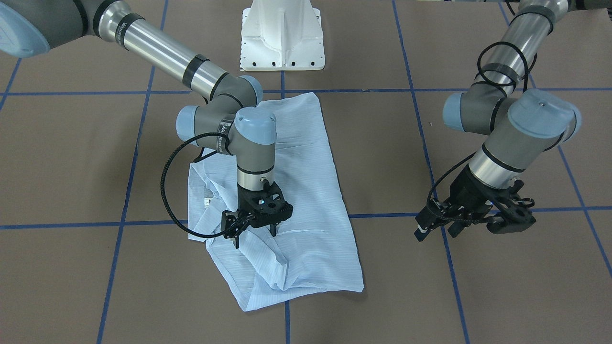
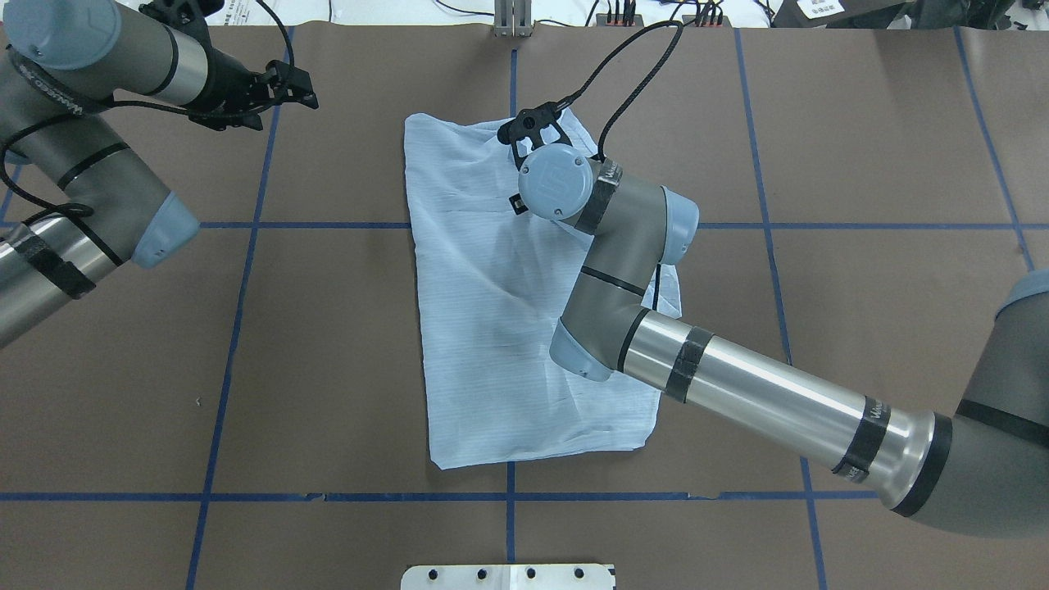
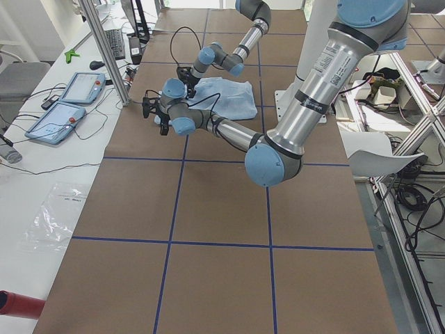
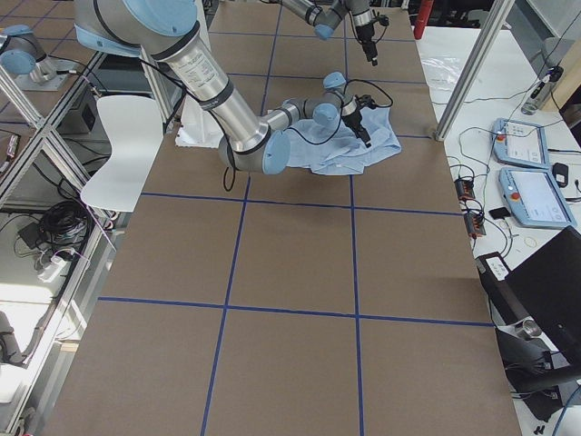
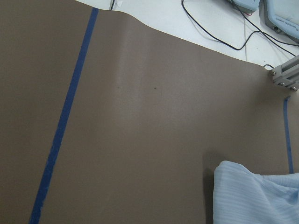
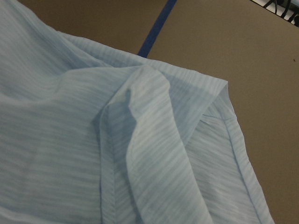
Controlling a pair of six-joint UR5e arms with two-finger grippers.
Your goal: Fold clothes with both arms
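Shirt lies flat-ish mid table, folded into a long oblong, light blue w/ fine stripes. It crosses the blue tape lines and sits in front of the white base.

R side: right arm reaches across the shirt, wrist tilted off straight down. The right gripper is over the shirt end farthest from the base, near that end's rumpled layers. Its jaws are spread and nothing is pinched btwn them. The tips are right at the cloth; can't tell if they touch it. The right wrist cam shows mostly fabric: a raised fold ridge, a hemmed edge and a bit of table w/ tape beyond.

L side: left arm is off to the side, well apart from the shirt. The left gripper hangs above bare table, tilted, fingers parted, empty. The left wrist cam shows brown table, two tape lines and a shirt corner at lower right.
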